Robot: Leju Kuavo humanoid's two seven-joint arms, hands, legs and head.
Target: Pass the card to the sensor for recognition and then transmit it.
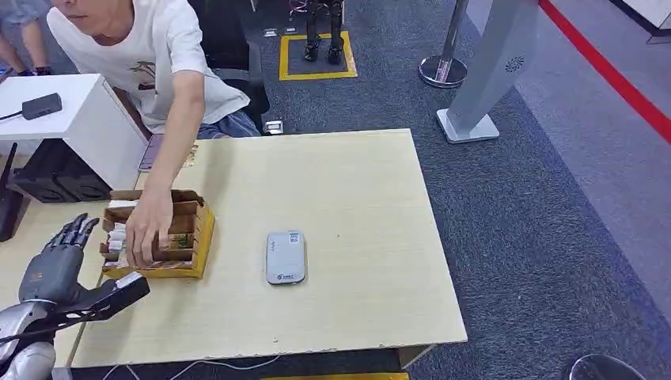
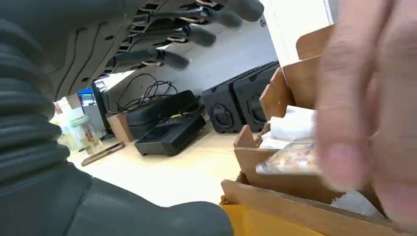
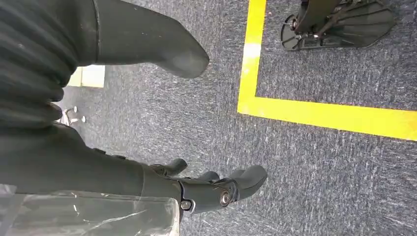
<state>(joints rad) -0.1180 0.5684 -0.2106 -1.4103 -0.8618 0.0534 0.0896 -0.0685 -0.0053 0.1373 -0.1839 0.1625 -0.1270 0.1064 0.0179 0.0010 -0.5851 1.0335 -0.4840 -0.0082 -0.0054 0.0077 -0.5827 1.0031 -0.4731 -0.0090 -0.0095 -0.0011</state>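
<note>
Pale wooden tabletop [image 1: 348,198] spreads ahead of me, with grey carpet [image 1: 538,206] around it. Nearest, my left hand [image 1: 59,253] hovers at the table's near left corner, fingers spread apart and holding nothing. Just beyond it sits a yellow-sided wooden box with slotted dividers [image 1: 194,237]; a person's hand [image 1: 146,229] reaches down into it, resting among the small packets inside. Right of the box, apart from it, a small grey rounded-rectangle sensor [image 1: 286,257] lies flat on the table. My right hand [image 3: 216,189] hangs low over the carpet near a yellow floor line [image 3: 319,115], fingers loosely curled and empty. Farther off stands a grey upright pillar on a flat base [image 1: 487,71].
</note>
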